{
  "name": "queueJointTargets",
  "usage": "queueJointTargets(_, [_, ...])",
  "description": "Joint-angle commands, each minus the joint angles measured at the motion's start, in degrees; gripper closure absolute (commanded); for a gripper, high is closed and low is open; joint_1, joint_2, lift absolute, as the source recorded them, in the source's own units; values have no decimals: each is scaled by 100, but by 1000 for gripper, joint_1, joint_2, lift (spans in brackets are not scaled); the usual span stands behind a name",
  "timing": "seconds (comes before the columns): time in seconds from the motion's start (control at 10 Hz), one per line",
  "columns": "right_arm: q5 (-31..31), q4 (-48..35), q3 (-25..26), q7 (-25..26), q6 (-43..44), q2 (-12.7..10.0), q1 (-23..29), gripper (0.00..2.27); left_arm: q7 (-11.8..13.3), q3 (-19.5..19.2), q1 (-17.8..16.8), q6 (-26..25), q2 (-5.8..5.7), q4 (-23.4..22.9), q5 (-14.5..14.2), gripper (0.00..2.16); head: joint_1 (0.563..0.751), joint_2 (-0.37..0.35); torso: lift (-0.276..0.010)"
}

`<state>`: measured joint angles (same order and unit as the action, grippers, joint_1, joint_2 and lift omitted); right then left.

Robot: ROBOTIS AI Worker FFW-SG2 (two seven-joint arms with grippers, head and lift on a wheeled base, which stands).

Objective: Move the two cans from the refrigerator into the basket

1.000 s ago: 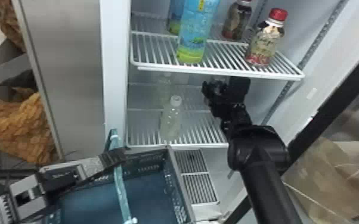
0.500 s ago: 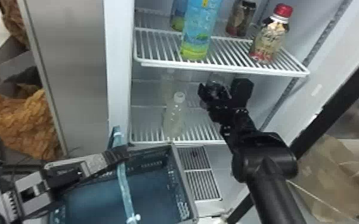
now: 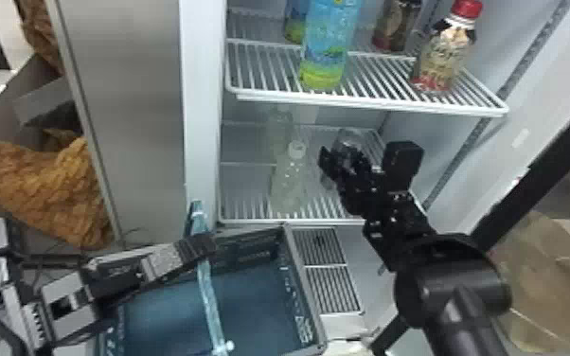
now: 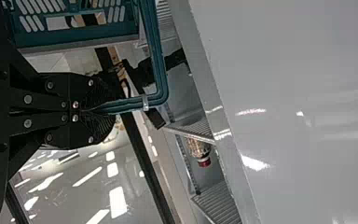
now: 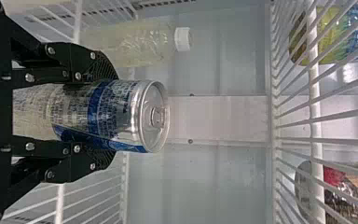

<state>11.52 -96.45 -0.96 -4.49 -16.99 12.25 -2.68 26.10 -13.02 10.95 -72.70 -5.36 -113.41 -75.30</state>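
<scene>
Nearest, my left gripper (image 3: pixel 203 246) pinches the handle (image 3: pixel 209 303) of the basket (image 3: pixel 300 279). Farther off, inside the fridge (image 3: pixel 203 94), my right gripper (image 3: pixel 345 163) squeezes an upright can (image 5: pixel 121 114) between its fingers, near a clear bottle (image 3: pixel 286 189).

Right arm (image 3: pixel 449 289) black, rounded; left arm (image 3: pixel 73 326) blocky, black and grey; jaws black, ribbed; silver screws (image 5: pixel 30 78).
</scene>
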Motion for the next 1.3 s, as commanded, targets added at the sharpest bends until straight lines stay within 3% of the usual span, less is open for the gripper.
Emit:
queueJointTargets(0.0, [105,-487,27,-17,-143,67,366,1277,1,0,30,0,0,0,-11,1210,695,-236,-219])
queueJointTargets(0.5, [551,-2188,210,-52,-523,217,1674,1277,-8,-12,100,70,-26,0,-57,1210,695,-228,-219])
queueJointTargets(1.2, [1351,-4087,381,-87,-818,234,3193,1277,-8,0,142,84,-35,0,-91,1210,695,-204,-219])
